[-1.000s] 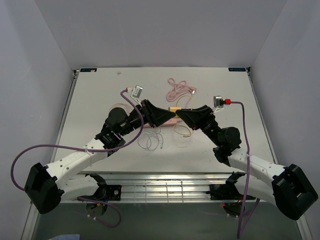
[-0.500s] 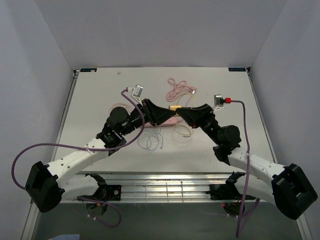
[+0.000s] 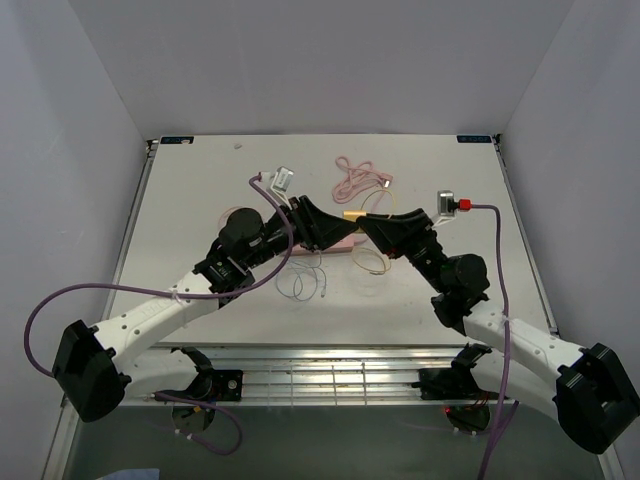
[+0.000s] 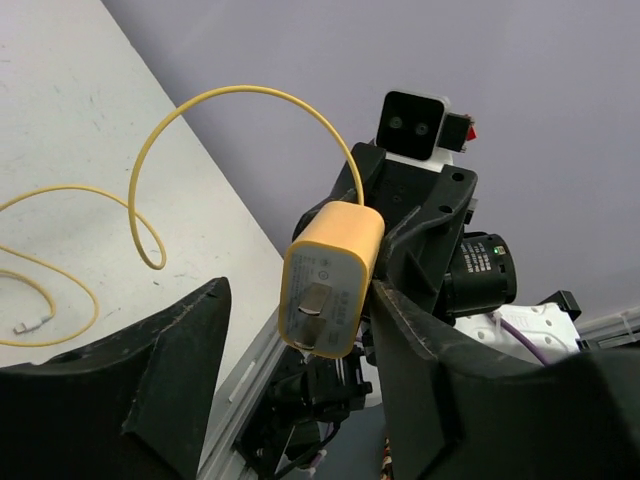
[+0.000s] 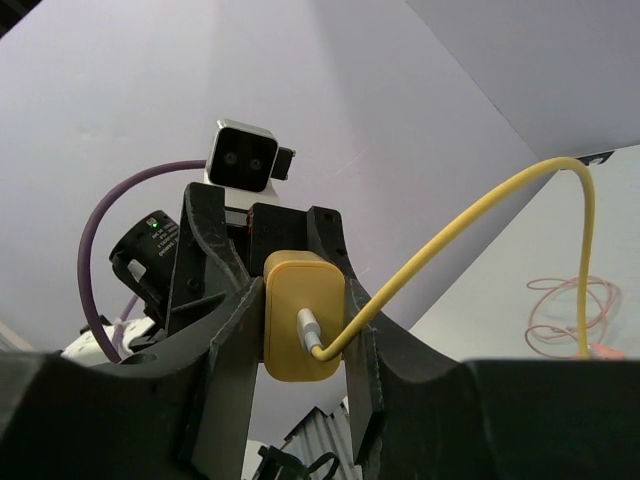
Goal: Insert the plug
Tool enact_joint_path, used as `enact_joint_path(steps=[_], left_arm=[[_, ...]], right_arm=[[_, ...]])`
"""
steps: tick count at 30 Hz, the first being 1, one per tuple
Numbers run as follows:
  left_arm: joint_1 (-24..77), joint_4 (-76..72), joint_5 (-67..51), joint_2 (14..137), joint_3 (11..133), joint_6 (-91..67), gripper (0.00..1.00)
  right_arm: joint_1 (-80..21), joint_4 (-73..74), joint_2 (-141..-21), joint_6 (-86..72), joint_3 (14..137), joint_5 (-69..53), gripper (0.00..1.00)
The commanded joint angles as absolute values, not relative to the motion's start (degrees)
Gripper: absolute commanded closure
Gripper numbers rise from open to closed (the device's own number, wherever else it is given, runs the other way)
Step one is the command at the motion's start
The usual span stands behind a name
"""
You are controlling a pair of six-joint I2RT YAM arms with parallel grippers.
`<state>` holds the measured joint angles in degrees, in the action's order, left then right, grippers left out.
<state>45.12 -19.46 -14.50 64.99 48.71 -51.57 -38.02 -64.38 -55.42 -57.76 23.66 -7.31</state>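
A yellow charger block (image 5: 298, 316) is clamped between the fingers of my right gripper (image 5: 300, 300), which is shut on it and holds it above the table. A yellow cable (image 5: 470, 220) is plugged into its back through a white connector. In the left wrist view the charger (image 4: 330, 272) shows its two metal prongs toward that camera. My left gripper (image 4: 300, 305) is open, with its fingers spread on either side just in front of the charger. In the top view both grippers meet at the charger (image 3: 352, 214) over mid-table.
A pink block (image 3: 341, 241) lies on the table under the two grippers. A coiled pink cable (image 3: 358, 180) lies behind them. Thin white cables (image 3: 305, 283) and loops of the yellow cable (image 3: 374, 262) lie in front. Grey walls enclose the table.
Both grippers have shifted slightly with the charger between them. The right wrist has swung a little to the right.
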Motion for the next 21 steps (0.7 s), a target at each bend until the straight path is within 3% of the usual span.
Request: enact_joint_path(steps=[1,9,13,14,21], left_arm=[[45.09,-15.21,-12.92,65.3,49.92,-50.8,0.31],[45.09,-15.21,-14.59,64.25,50.1,-51.15,0.27],[45.09,-15.21,-14.77,63.28,49.83,-50.63,0.11],[45.09,-15.03,-14.85,63.02,49.75,-50.36,0.04],[45.09,-11.0,-14.42,61.18,50.53,-48.35,0.02]], right_arm=[[-38.76,-66.88,-53.79,-54.93,24.26,-6.24,0.92],[-38.76,-63.47,-53.61,-54.15,24.43,-4.13,0.92],[-38.58,-61.79,-53.61,-52.91,24.61,-2.99,0.92],[-38.41,-60.83,-53.61,-52.48,24.7,-2.64,0.92],[-36.3,-54.69,-54.14,-46.78,27.85,-3.6,0.92]])
